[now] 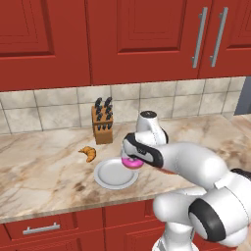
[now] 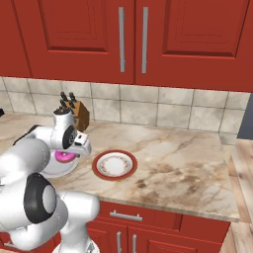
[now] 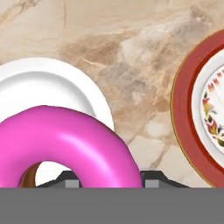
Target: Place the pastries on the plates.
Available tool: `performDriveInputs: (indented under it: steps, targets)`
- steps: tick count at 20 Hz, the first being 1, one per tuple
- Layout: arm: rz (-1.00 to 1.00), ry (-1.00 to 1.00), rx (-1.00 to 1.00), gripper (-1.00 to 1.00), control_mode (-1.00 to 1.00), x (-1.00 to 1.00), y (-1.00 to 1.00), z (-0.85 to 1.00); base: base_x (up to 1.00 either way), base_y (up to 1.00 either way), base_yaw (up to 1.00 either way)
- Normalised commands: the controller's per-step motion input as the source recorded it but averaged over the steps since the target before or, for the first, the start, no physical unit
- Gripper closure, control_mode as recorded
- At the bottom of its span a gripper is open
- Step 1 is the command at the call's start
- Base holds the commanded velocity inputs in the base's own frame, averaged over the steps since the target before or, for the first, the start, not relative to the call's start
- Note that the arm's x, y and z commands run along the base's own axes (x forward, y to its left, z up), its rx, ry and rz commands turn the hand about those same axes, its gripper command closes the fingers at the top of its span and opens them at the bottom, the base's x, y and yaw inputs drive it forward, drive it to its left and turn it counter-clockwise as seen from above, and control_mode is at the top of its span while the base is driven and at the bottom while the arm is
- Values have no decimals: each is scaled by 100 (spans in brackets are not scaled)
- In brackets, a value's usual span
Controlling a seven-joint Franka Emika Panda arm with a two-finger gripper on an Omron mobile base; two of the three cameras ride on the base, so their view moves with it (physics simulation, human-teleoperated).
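My gripper point(image 1: 132, 158) is shut on the pink-frosted donut point(image 1: 130, 163), holding it just over the right rim of the light grey plate point(image 1: 110, 177). In the hand view the donut point(image 3: 70, 140) hangs in front of the grey plate point(image 3: 43, 83), with the dark fingertips point(image 3: 154, 178) low behind it. The golden croissant point(image 1: 88, 153) lies on the counter to the left of and behind the grey plate. In the right base view the red-rimmed patterned plate point(image 2: 114, 164) sits bare to the right of the gripper point(image 2: 68, 154), the donut point(image 2: 63, 157) and the grey plate point(image 2: 55, 171); part of this red-rimmed plate point(image 3: 186, 113) also shows in the hand view.
A wooden knife block point(image 1: 102, 123) stands against the tiled wall behind the croissant. Red cabinets hang above the marble counter point(image 2: 183, 168), which stretches on to the right of the red-rimmed plate. The counter's front edge runs close below both plates.
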Motion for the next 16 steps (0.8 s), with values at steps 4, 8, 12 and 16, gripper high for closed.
performDriveInputs:
  steps: [4, 8, 12, 16]
  targets:
    - [-13, 3, 0, 100, -100, 0, -63, 0, 0, 0, 0]
    - [-12, 5, 0, 100, -100, 11, -60, 0, 0, 0, 0]
    - [-11, 7, 0, 100, -100, 22, -56, 0, 0, 0, 0]
    - [-10, 5, 0, 100, -100, 31, -48, 0, 0, 0, 0]
